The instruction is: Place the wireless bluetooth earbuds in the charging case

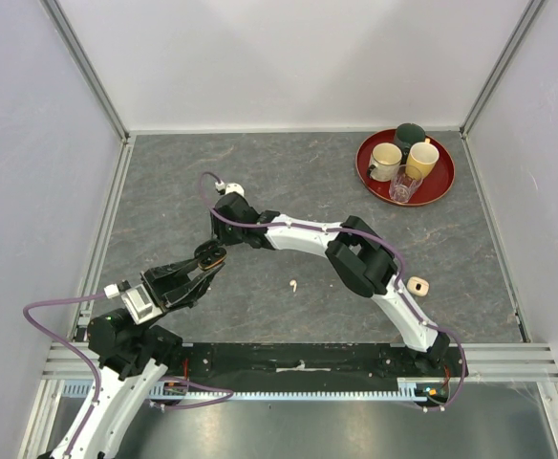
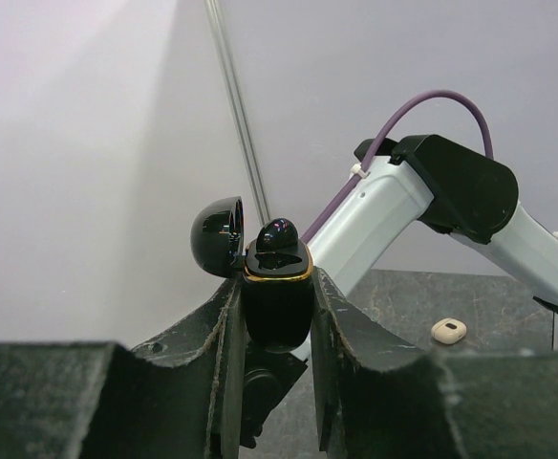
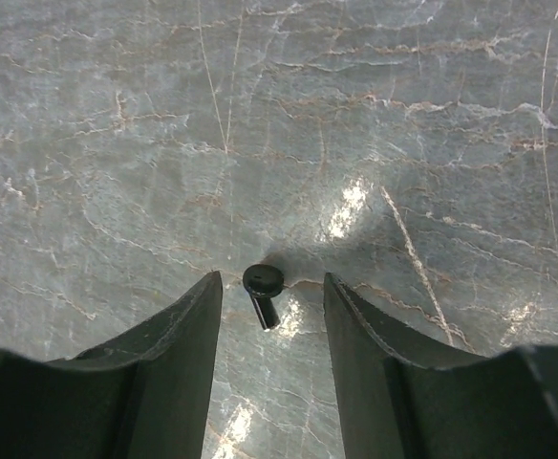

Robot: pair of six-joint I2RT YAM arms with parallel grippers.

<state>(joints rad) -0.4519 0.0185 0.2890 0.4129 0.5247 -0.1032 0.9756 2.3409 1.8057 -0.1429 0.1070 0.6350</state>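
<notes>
The left wrist view shows the left gripper (image 2: 277, 287) clamped on the black charging case (image 2: 277, 311), its lid open and one black earbud (image 2: 279, 234) seated inside. Just beyond that case, the right wrist view alone shows the right gripper (image 3: 271, 282), jaws apart, straddling a second black earbud (image 3: 263, 287) on the table (image 3: 403, 143). From above, a cream-white earbud (image 1: 293, 284) lies right of the case.

I see a grey, stone-patterned tabletop (image 1: 260, 182) veined with pale and rusty lines. In its far right corner sits a round red tray (image 1: 367, 180) holding cups (image 1: 422, 158). Nearer me, a cream-white earbud (image 1: 293, 284) lies mid-surface, with a beige rounded piece (image 1: 418, 285) well to its right. My right wrist view shows a black earbud (image 3: 263, 287) lying on the stone.
</notes>
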